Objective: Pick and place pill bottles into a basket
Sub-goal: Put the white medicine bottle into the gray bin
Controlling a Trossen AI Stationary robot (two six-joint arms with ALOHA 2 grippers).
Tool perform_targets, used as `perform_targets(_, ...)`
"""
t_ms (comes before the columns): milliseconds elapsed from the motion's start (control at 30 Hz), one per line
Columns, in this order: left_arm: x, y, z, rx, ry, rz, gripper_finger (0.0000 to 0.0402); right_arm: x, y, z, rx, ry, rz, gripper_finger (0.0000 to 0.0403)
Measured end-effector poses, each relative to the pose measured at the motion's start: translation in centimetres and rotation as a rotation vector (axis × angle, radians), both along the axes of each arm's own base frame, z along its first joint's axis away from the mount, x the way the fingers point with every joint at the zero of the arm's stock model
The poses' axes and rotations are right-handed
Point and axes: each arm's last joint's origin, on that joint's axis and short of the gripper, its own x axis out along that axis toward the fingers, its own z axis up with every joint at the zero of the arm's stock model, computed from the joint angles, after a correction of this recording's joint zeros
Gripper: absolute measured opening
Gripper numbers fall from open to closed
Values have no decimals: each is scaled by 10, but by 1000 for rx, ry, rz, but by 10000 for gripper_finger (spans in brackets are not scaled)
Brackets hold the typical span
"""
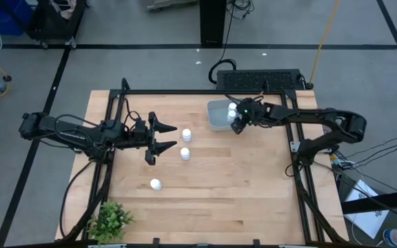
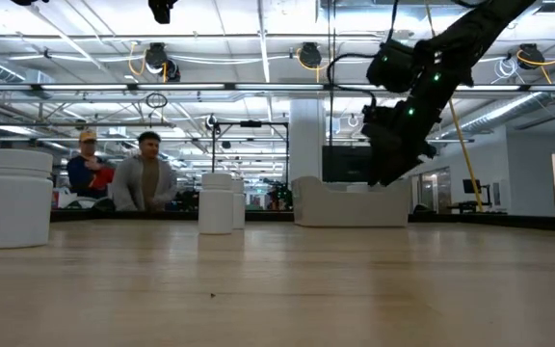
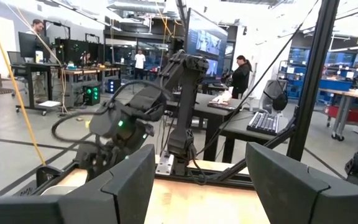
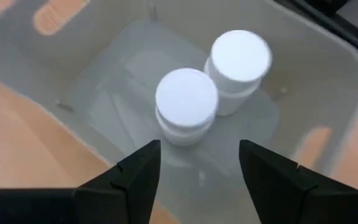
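Note:
The grey-blue basket (image 1: 216, 112) stands at the table's far middle and holds two white pill bottles standing upright, side by side (image 4: 186, 99) (image 4: 239, 59). My right gripper (image 4: 201, 163) hovers open and empty above the basket, pointing down at them; it also shows in the high view (image 1: 237, 125). Three more bottles stand on the table: one (image 1: 186, 135) just right of my left gripper (image 1: 174, 136), one (image 1: 185, 153) nearer, one (image 1: 156, 184) toward the near edge. My left gripper is open and empty, pointing level toward the table's right.
A black box (image 1: 259, 80) sits beyond the table's far edge behind the basket. A small green plant (image 1: 110, 220) stands at the near left corner. Black frame rails (image 1: 298, 165) run along the table's sides. People stand in the room behind (image 2: 147, 173).

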Motion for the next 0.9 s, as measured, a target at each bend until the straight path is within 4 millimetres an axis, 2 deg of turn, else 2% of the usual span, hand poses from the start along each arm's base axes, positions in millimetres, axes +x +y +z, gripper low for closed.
perform_targets(233, 0, 0, -1, -17, 6, 4, 255, -11, 24, 42, -65, -160, 64, 212)
perform_targets(400, 0, 0, -3, -26, 31, 5, 255, -21, 56, 73, -96, -308, 165, 212)
perform_targets(567, 1, 3, -9, -67, 85, 78, 255, -29, 93, 98, -109, -469, 320, 212)
perform_targets(767, 4, 14, -18, -164, 165, 216, 255, -33, 134, 120, -134, -683, 533, 211)
perform_targets(900, 12, 27, -11, -239, 250, 279, 255, -35, 156, 117, -177, -823, 660, 211)
